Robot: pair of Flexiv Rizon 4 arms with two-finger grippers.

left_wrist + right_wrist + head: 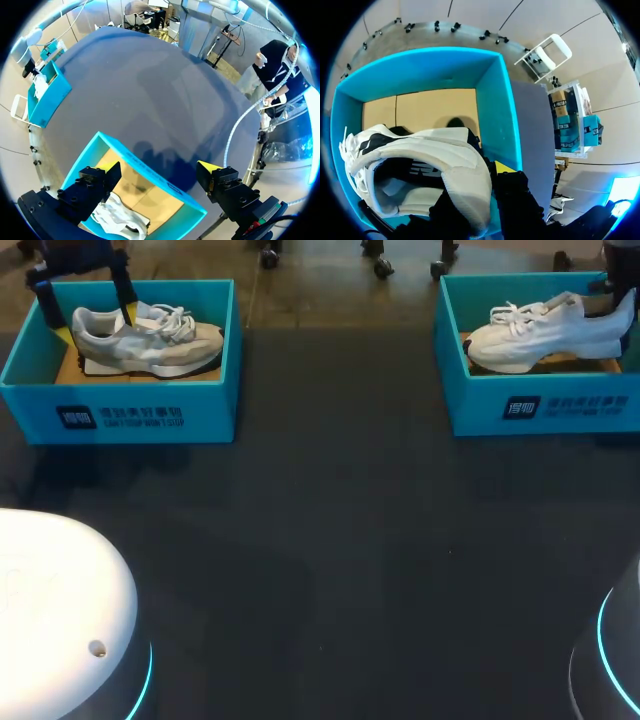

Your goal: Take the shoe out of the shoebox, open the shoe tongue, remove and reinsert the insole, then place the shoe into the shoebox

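A white shoe point(545, 332) lies in the right teal shoebox point(545, 410) at the table's far right, its heel lifted a little. My right gripper point(612, 300) is shut on that heel. In the right wrist view the fingers point(502, 167) pinch the heel collar of the white shoe point(420, 165) from both sides, above the cardboard floor of the box point(500, 115). A grey and white shoe point(150, 340) rests in the left shoebox point(120, 415). My left gripper point(95, 325) hangs open over its heel end, straddling the box's front wall point(157, 170), with the shoe point(120, 220) under it.
Both boxes stand at the table's far edge, one near each corner. The dark table top point(330, 540) stretches between and in front of them. My arms' white bases point(50, 620) sit at the near corners.
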